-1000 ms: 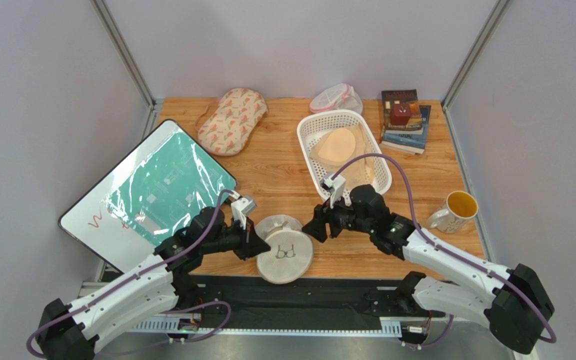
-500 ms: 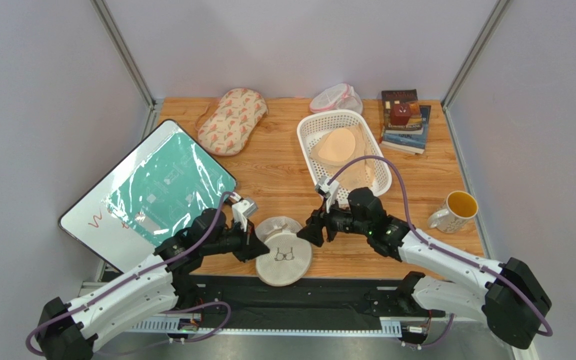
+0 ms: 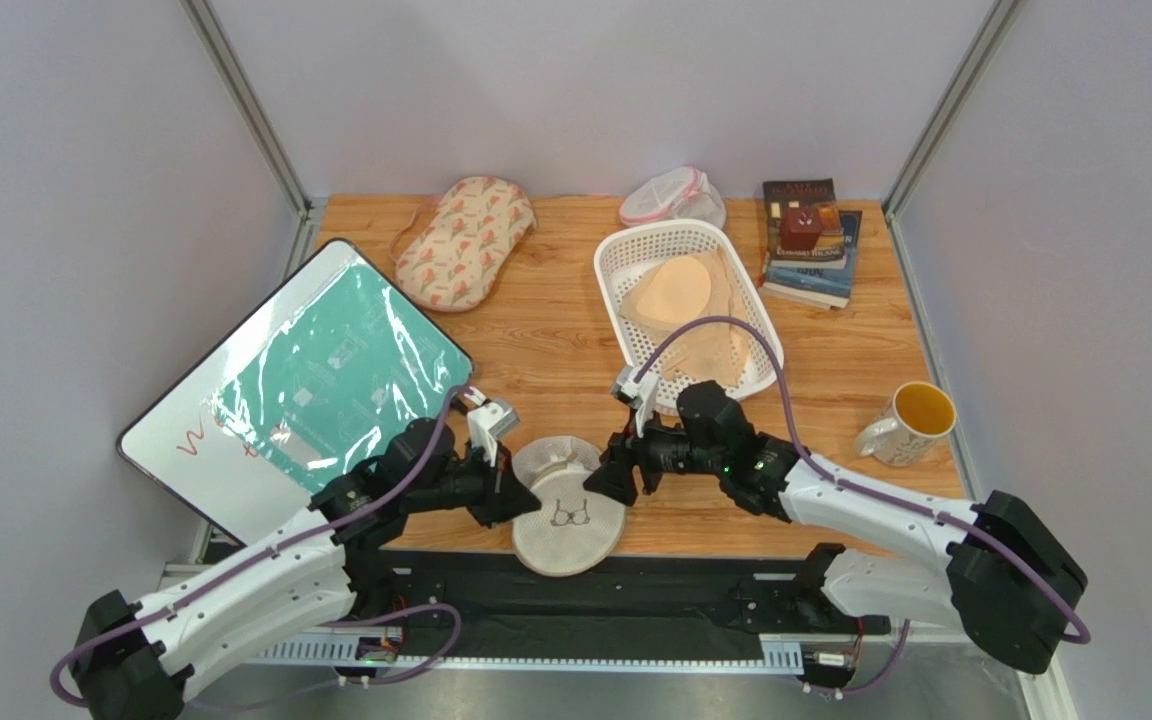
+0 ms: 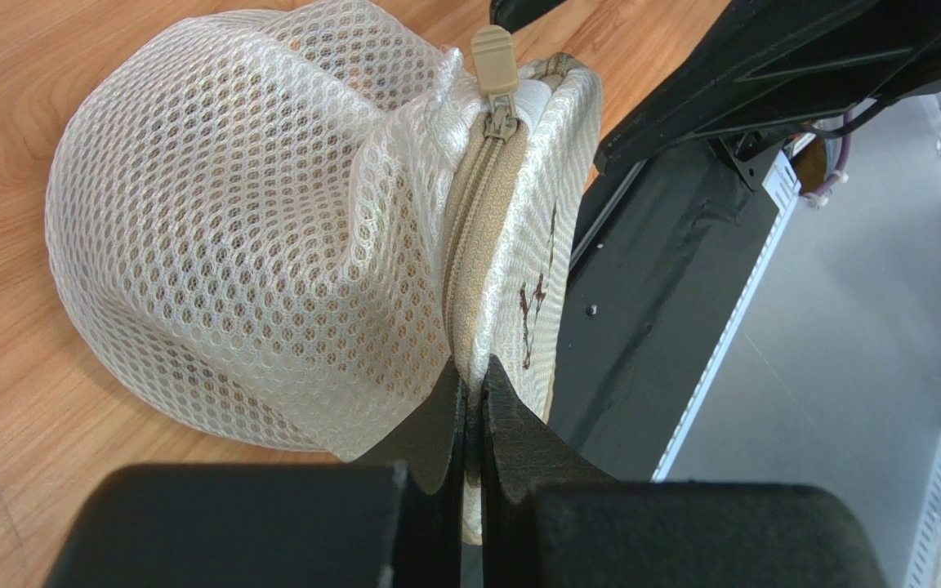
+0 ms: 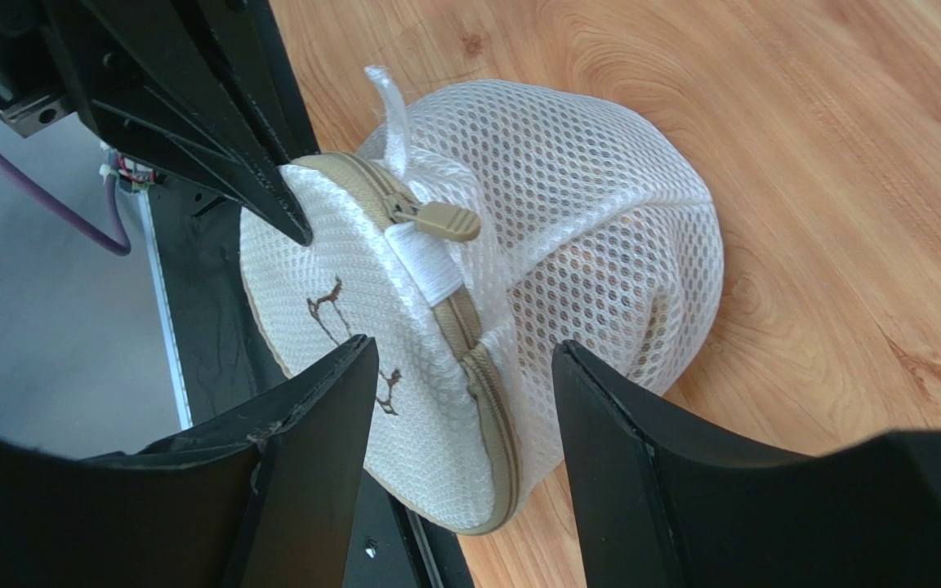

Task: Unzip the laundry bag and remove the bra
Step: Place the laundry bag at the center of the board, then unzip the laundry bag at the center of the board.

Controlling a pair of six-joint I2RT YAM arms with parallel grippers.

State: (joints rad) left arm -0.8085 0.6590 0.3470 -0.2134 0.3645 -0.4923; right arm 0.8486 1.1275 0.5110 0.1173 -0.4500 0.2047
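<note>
Two pincers sit on either side of the round, domed cream-white mesh laundry bag [image 3: 567,513], which rests at the near edge of the wooden counter [image 3: 537,353], tipped so its printed face leans out over the dark rail. My left pincer [image 4: 473,382] is closed tight, with the bag's rim nipped between its tips right on the tan zip seam [image 4: 469,245].

My right pincer [image 5: 463,355] stands about half open with nothing in it. Its two fingers straddle the seam on the opposite side of the bag.

What I care about is the beige zip pull [image 5: 439,221]. It lies just ahead of the right pincer's tips and a little up the seam, between the two pincers. Its tab points off to one side rather than straight at me. The seam itself curves round the rim from one pincer towards the other.

The right arm is the free one and is close to the pull, so I judge it should ease forward along the seam, then close on the tab.

I cannot make out the bra through the mesh, so I take it to be inside the zipped bag.
</note>
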